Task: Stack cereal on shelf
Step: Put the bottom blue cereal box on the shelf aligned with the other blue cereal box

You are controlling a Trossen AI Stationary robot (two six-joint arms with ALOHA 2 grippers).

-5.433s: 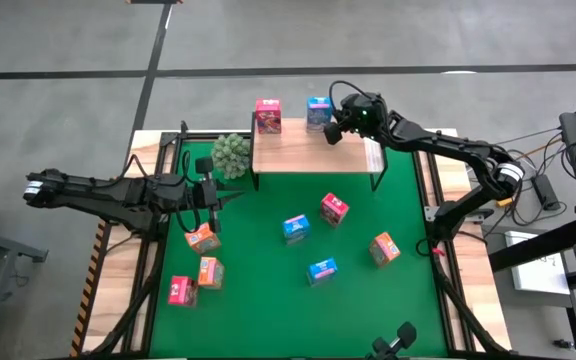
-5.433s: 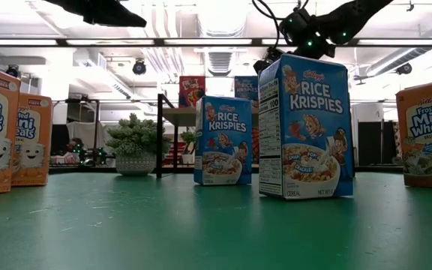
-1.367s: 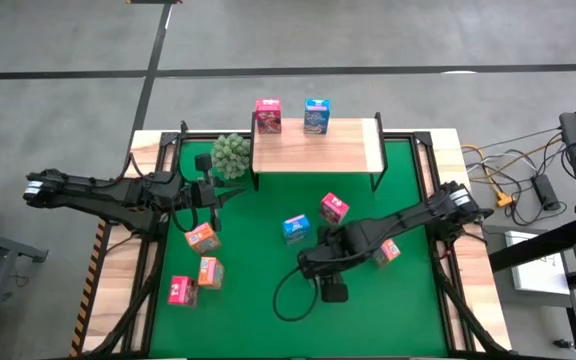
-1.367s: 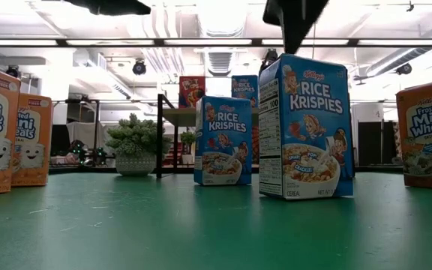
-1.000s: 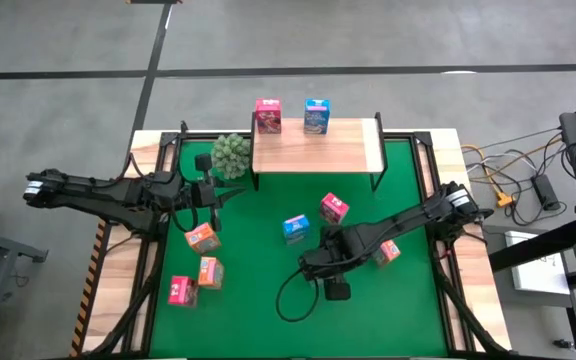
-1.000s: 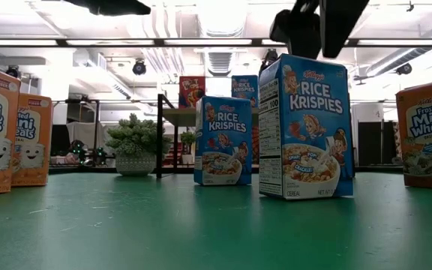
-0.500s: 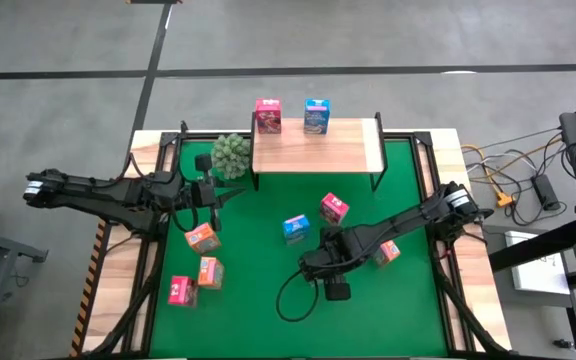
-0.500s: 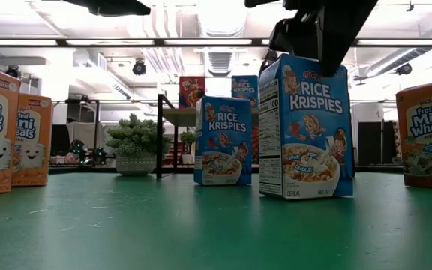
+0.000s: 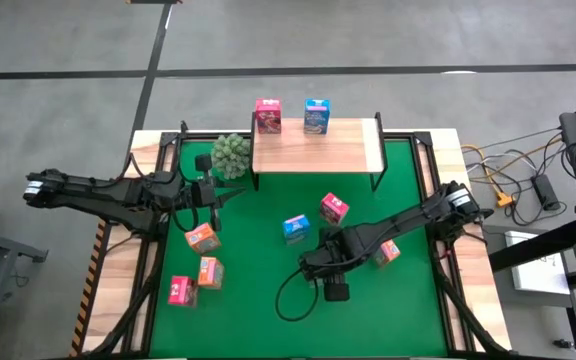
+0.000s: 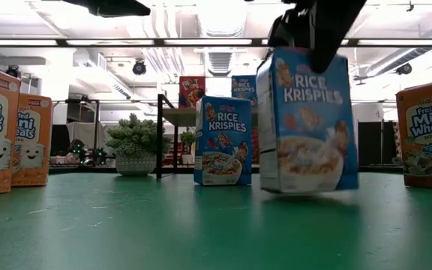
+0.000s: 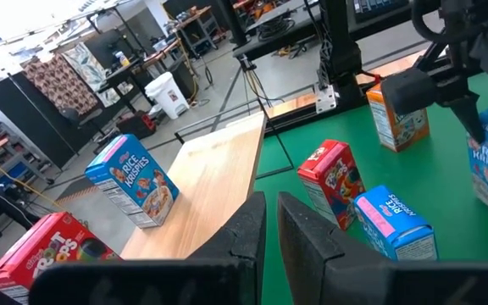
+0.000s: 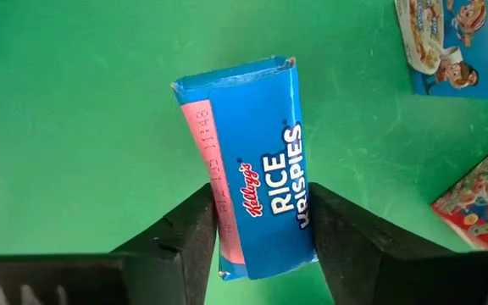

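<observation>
Lifted and tilted since half a second ago, the nearest blue cereal box (image 10: 308, 120) now hangs just clear of the green mat (image 10: 163, 225), pinched across its narrow top by the right gripper (image 12: 261, 222); pickup is judged done, transport to the shelf (image 9: 316, 146) pending. It is blue, with a pink side panel. Farther off stand a second blue box (image 9: 295, 229), a pink-red box (image 9: 334, 209) and orange boxes; on the shelf, one pink-red box (image 9: 268, 115) and one blue box (image 9: 317, 115). Left gripper (image 11: 271, 224) waits closed, empty, beside the shelf.
</observation>
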